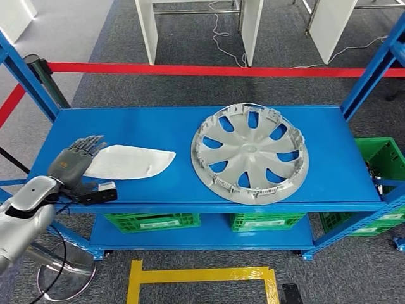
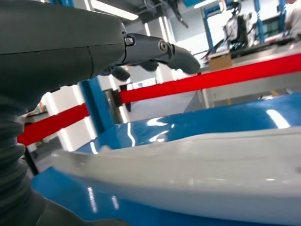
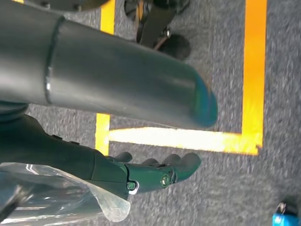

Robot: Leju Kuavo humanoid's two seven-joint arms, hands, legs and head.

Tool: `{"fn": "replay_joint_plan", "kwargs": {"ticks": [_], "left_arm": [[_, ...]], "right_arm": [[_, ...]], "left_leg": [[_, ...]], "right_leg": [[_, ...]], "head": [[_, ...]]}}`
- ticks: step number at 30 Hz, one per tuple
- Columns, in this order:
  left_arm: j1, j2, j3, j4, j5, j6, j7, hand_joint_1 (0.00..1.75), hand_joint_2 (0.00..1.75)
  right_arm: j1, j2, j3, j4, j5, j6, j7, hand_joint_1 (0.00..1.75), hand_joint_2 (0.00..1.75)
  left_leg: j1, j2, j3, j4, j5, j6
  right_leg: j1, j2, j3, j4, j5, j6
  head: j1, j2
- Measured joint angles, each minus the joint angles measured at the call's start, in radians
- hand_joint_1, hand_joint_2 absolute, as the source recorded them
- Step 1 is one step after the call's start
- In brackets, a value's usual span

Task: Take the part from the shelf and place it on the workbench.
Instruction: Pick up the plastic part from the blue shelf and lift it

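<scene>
Head view: flat white tapering part (image 1: 126, 162)

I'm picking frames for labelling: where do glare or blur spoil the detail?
Head view: evenly lit and sharp; the hubcap and white part read clearly. Left wrist view: glare streaks on the blue shelf, the white part soft and close. Right wrist view: yellow floor tape overexposed, carpet slightly blurred, right hand dark.
</scene>
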Motion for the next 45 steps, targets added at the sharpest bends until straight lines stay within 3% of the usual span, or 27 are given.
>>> {"fn": "replay_joint_plan", "kwargs": {"ticks": [2, 5, 6, 7, 8, 10, 12, 15, 17, 20, 21, 22, 23, 24, 26, 27, 29, 31, 33, 35, 36, 37, 38, 41, 43, 45], "left_arm": [[0.001, -0.012, 0.008, 0.014, -0.001, 0.040, -0.005, 0.00, 1.75], [0.005, -0.036, 0.023, 0.033, 0.004, 0.082, -0.020, 0.00, 1.75], [0.007, -0.044, 0.025, 0.038, 0.007, 0.087, -0.025, 0.00, 1.75], [0.010, -0.051, 0.028, 0.042, 0.010, 0.089, -0.029, 0.00, 1.75], [0.011, -0.056, 0.030, 0.045, 0.012, 0.091, -0.032, 0.00, 1.75], [0.010, -0.066, 0.039, 0.050, 0.019, 0.096, -0.039, 0.00, 1.75], [0.010, -0.079, 0.050, 0.054, 0.032, 0.100, -0.052, 0.00, 1.75], [0.017, -0.106, 0.062, 0.058, 0.056, 0.096, -0.071, 0.00, 1.75], [0.020, -0.125, 0.069, 0.059, 0.068, 0.087, -0.076, 0.00, 1.75], [0.033, -0.150, 0.072, 0.060, 0.082, 0.069, -0.080, 0.00, 1.75], [0.041, -0.157, 0.072, 0.060, 0.087, 0.061, -0.081, 0.00, 1.75], [0.049, -0.162, 0.072, 0.060, 0.092, 0.055, -0.082, 0.00, 1.75], [0.056, -0.167, 0.072, 0.061, 0.097, 0.049, -0.083, 0.00, 1.75], [0.061, -0.172, 0.073, 0.061, 0.102, 0.045, -0.084, 0.00, 1.75], [0.068, -0.178, 0.073, 0.061, 0.108, 0.041, -0.087, 0.00, 1.75], [0.070, -0.180, 0.074, 0.061, 0.109, 0.041, -0.088, 0.00, 1.75], [0.076, -0.180, 0.074, 0.061, 0.111, 0.041, -0.091, 0.00, 1.75], [0.081, -0.181, 0.076, 0.061, 0.117, 0.034, -0.094, 0.61, 1.75], [0.086, -0.179, 0.077, 0.063, 0.127, 0.011, -0.097, 1.48, 1.75], [0.096, -0.177, 0.077, 0.067, 0.137, -0.014, -0.099, 1.75, 1.75], [0.101, -0.176, 0.077, 0.070, 0.141, -0.023, -0.100, 1.75, 1.75], [0.104, -0.176, 0.078, 0.073, 0.143, -0.029, -0.102, 1.75, 1.75], [0.106, -0.174, 0.079, 0.076, 0.145, -0.034, -0.103, 1.75, 1.75], [0.106, -0.165, 0.081, 0.081, 0.146, -0.042, -0.107, 1.75, 1.75], [0.106, -0.161, 0.083, 0.084, 0.146, -0.042, -0.108, 1.75, 1.75], [0.106, -0.159, 0.088, 0.086, 0.147, -0.043, -0.110, 1.75, 1.75]], "right_arm": [[-0.002, 0.000, -0.001, 0.000, 0.007, -0.001, 0.002, 0.00, 0.00], [-0.005, -0.001, -0.001, 0.000, 0.017, 0.000, 0.007, 0.00, 0.00], [-0.004, -0.001, -0.001, 0.000, 0.019, 0.000, 0.008, 0.00, 0.00], [-0.005, -0.001, -0.001, 0.000, 0.021, 0.000, 0.010, 0.00, 0.00], [-0.005, -0.001, -0.001, 0.000, 0.021, 0.000, 0.010, 0.00, 0.00], [-0.006, -0.001, -0.001, 0.000, 0.022, 0.000, 0.010, 0.00, 0.00], [-0.007, -0.001, -0.001, 0.000, 0.023, 0.000, 0.010, 0.00, 0.00], [-0.007, -0.001, -0.001, 0.000, 0.024, 0.000, 0.010, 0.00, 0.00], [-0.009, -0.001, -0.001, 0.000, 0.024, -0.001, 0.009, 0.00, 0.00], [-0.007, -0.001, -0.001, 0.000, 0.024, -0.002, 0.009, 0.00, 0.00], [-0.005, -0.001, -0.001, 0.000, 0.024, -0.002, 0.008, 0.00, 0.00], [-0.003, -0.001, -0.001, 0.000, 0.024, -0.002, 0.008, 0.00, 0.00], [-0.002, -0.001, -0.001, 0.000, 0.024, -0.002, 0.007, 0.00, 0.00], [-0.002, -0.001, -0.001, 0.000, 0.024, -0.002, 0.006, 0.00, 0.00], [-0.004, -0.002, -0.001, 0.000, 0.023, -0.002, 0.003, 0.00, 0.00], [-0.004, -0.002, -0.001, 0.000, 0.024, -0.002, 0.002, 0.00, 0.00], [-0.001, -0.002, -0.001, 0.000, 0.024, -0.002, 0.000, 0.00, 0.00], [0.001, -0.003, -0.001, 0.000, 0.024, -0.003, 0.000, 0.00, 0.00], [0.000, -0.003, -0.002, 0.000, 0.024, -0.003, -0.001, 0.00, 0.00], [0.002, -0.004, -0.002, 0.000, 0.024, -0.003, -0.002, 0.00, 0.00], [0.003, -0.004, -0.002, 0.000, 0.024, -0.003, -0.003, 0.00, 0.00], [0.004, -0.004, -0.002, 0.000, 0.024, -0.003, -0.003, 0.00, 0.00], [0.005, -0.004, -0.002, 0.000, 0.025, -0.003, -0.003, 0.00, 0.00], [0.004, -0.004, -0.002, 0.000, 0.025, -0.002, -0.003, 0.00, 0.00], [0.005, -0.004, -0.003, 0.000, 0.025, -0.002, -0.004, 0.00, 0.00], [0.006, -0.004, -0.003, 0.000, 0.025, -0.002, -0.004, 0.00, 0.00]], "left_leg": [[0.002, 0.001, -0.021, 0.050, -0.034, -0.011], [0.010, 0.002, -0.108, 0.242, -0.121, -0.024], [0.012, 0.002, -0.126, 0.281, -0.128, -0.026], [0.014, 0.002, -0.127, 0.281, -0.115, -0.027], [0.016, 0.002, -0.108, 0.239, -0.082, -0.027], [0.018, 0.003, -0.040, 0.097, -0.012, -0.026], [0.015, 0.001, -0.001, 0.008, 0.008, -0.020], [0.012, -0.001, 0.001, -0.005, 0.005, -0.005], [0.014, 0.000, 0.004, -0.011, 0.010, 0.010], [0.012, 0.002, 0.004, -0.013, 0.011, 0.021], [0.010, 0.002, 0.005, -0.013, 0.010, 0.023], [0.009, 0.002, 0.005, -0.013, 0.010, 0.023], [0.008, 0.001, 0.006, -0.012, 0.009, 0.023], [0.007, 0.000, 0.006, -0.011, 0.008, 0.023], [0.004, -0.003, 0.005, -0.006, 0.004, 0.018], [0.003, -0.003, 0.003, -0.004, 0.004, 0.014], [0.001, -0.004, 0.002, -0.003, 0.005, 0.006], [0.003, -0.003, 0.002, 0.002, -0.004, -0.003], [0.006, -0.002, -0.025, 0.068, -0.047, -0.015], [0.009, -0.001, -0.084, 0.201, -0.108, -0.024], [0.011, -0.001, -0.110, 0.256, -0.125, -0.027], [0.012, -0.001, -0.121, 0.278, -0.124, -0.028], [0.012, -0.001, -0.113, 0.258, -0.102, -0.028], [0.011, 0.000, -0.018, 0.058, -0.007, -0.019], [0.007, 0.000, 0.012, -0.008, 0.005, -0.011], [0.006, -0.002, 0.012, -0.013, 0.005, -0.002]], "right_leg": [[-0.005, -0.001, 0.003, -0.006, 0.004, -0.010], [-0.006, -0.003, 0.004, -0.007, 0.003, -0.016], [-0.006, -0.004, 0.005, -0.007, 0.003, -0.016], [-0.007, -0.004, 0.006, -0.007, 0.003, -0.016], [-0.008, -0.003, 0.008, -0.007, 0.002, -0.015], [-0.007, -0.002, 0.011, -0.007, 0.000, -0.009], [-0.005, -0.001, 0.008, -0.007, 0.001, 0.002], [-0.007, -0.003, 0.003, -0.008, 0.001, 0.021], [-0.008, -0.004, -0.017, 0.031, -0.027, 0.029], [-0.008, -0.004, -0.108, 0.221, -0.114, 0.034], [-0.008, -0.004, -0.132, 0.269, -0.126, 0.035], [-0.008, -0.004, -0.139, 0.281, -0.119, 0.034], [-0.008, -0.005, -0.125, 0.249, -0.094, 0.032], [-0.008, -0.005, -0.094, 0.183, -0.056, 0.029], [-0.006, -0.004, -0.026, 0.049, -0.008, 0.023], [-0.005, -0.003, -0.005, 0.010, 0.000, 0.020], [-0.002, -0.001, 0.005, -0.004, -0.002, 0.015], [-0.006, -0.003, 0.009, -0.008, 0.002, 0.006], [-0.011, -0.004, 0.012, -0.014, 0.005, -0.005], [-0.010, -0.004, 0.012, -0.014, 0.005, -0.009], [-0.010, -0.005, 0.013, -0.014, 0.004, -0.009], [-0.010, -0.005, 0.013, -0.014, 0.004, -0.009], [-0.010, -0.005, 0.014, -0.014, 0.004, -0.009], [-0.009, -0.004, 0.017, -0.013, 0.003, -0.005], [-0.006, -0.003, 0.014, -0.014, 0.004, 0.005], [-0.006, -0.003, 0.013, -0.017, 0.006, 0.017]], "head": [[-0.002, 0.000], [-0.003, 0.000], [-0.003, 0.000], [-0.003, 0.000], [-0.003, 0.000], [-0.003, 0.000], [-0.003, 0.000], [-0.002, 0.000], [0.000, 0.000], [0.003, 0.000], [0.003, 0.000], [0.003, 0.000], [0.003, 0.000], [0.003, 0.000], [0.003, 0.000], [0.002, 0.000], [0.002, 0.000], [0.002, 0.000], [-0.002, 0.000], [-0.004, 0.000], [-0.004, 0.000], [-0.004, 0.000], [-0.004, 0.000], [-0.004, 0.000], [-0.003, 0.000], [-0.003, 0.000]]}}
